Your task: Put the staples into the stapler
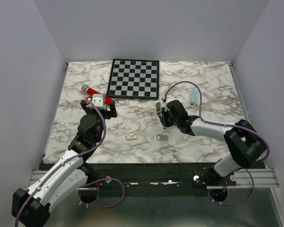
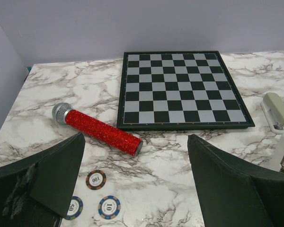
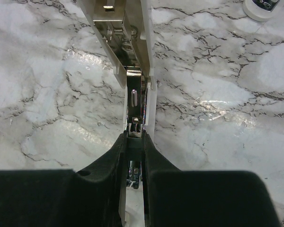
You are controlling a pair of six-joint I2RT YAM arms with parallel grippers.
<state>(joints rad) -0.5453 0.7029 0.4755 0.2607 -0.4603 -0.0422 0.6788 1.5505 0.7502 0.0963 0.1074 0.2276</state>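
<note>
The staples [image 1: 162, 137] are a small silvery-grey strip held between the fingers of my right gripper [image 1: 162, 115]. That gripper [image 3: 135, 135] is shut on them at the metal staple rail of the white stapler [image 3: 146, 52]. The stapler stands opened, its lid and base spread apart ahead of the fingers. The stapler [image 2: 277, 110] also shows at the right edge of the left wrist view. My left gripper [image 1: 100, 106] hovers open at the table's left side with nothing between its fingers [image 2: 227, 184].
A chessboard [image 1: 134, 78] lies at the back centre. A red glitter microphone [image 2: 98, 131] lies just ahead of the left gripper, with three poker chips [image 2: 95, 179] under it. A small tan tile [image 1: 131, 136] and a pale blue tube [image 1: 193, 97] also lie on the table.
</note>
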